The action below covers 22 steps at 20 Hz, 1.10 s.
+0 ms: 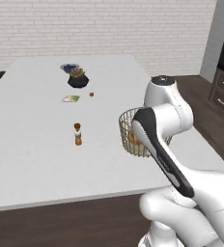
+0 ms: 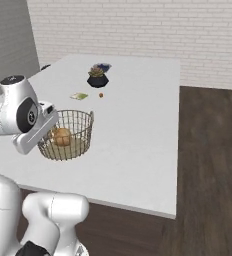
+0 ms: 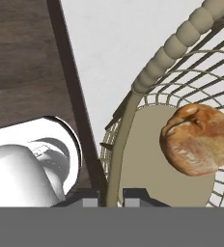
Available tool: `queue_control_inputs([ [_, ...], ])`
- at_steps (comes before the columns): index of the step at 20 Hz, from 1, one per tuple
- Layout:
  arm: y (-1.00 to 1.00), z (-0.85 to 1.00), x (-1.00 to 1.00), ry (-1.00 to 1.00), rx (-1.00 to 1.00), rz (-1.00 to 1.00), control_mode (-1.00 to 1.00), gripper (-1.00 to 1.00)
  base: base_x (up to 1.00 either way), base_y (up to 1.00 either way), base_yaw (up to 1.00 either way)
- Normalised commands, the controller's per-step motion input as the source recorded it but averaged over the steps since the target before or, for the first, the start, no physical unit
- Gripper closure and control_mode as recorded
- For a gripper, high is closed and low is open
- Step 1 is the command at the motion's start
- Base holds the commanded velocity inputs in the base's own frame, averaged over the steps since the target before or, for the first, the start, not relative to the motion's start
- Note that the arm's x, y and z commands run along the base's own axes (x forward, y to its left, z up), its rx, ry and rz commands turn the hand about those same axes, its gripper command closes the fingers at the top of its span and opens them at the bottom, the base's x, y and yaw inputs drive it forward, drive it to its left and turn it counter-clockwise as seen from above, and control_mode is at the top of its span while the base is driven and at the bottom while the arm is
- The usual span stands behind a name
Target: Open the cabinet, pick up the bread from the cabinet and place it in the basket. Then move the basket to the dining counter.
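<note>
Your gripper is clamped on the basket rim. Bread sits inside it, basket over the near edge of the dining counter.

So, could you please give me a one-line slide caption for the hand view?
End effector shut on the rim of the round tan wire basket holding a golden-brown bread roll.

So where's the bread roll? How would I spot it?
Look at the big white dining counter, near the edge closest to the robot. A round wire basket is held above it, its rim pinched by the gripper. The bread lies inside it: a small golden-brown roll, the only thing in the basket.
</note>
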Motion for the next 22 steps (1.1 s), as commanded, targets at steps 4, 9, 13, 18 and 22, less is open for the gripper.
queue_control_inputs([
  [4, -0.54, 0.0, 1.0, 0.02, 0.0, 0.09, -1.0, 1.0, 0.0, 0.0, 0.0],
  [9, -0.11, -0.22, 1.0, 0.12, 0.0, 0.07, -1.0, 1.0, 0.0, 0.0, 0.0],
  [13, 0.0, -0.24, 1.0, 0.15, 0.0, 0.05, -1.0, 1.0, 0.0, 0.0, 0.0],
  [18, 0.0, -0.17, 0.94, 0.23, 0.0, 0.04, -1.0, 1.0, 0.0, 0.0, 0.0],
  [22, 0.0, -0.13, 0.76, 0.1, 0.0, 0.03, -1.0, 1.0, 0.0, 0.0, 0.0],
])
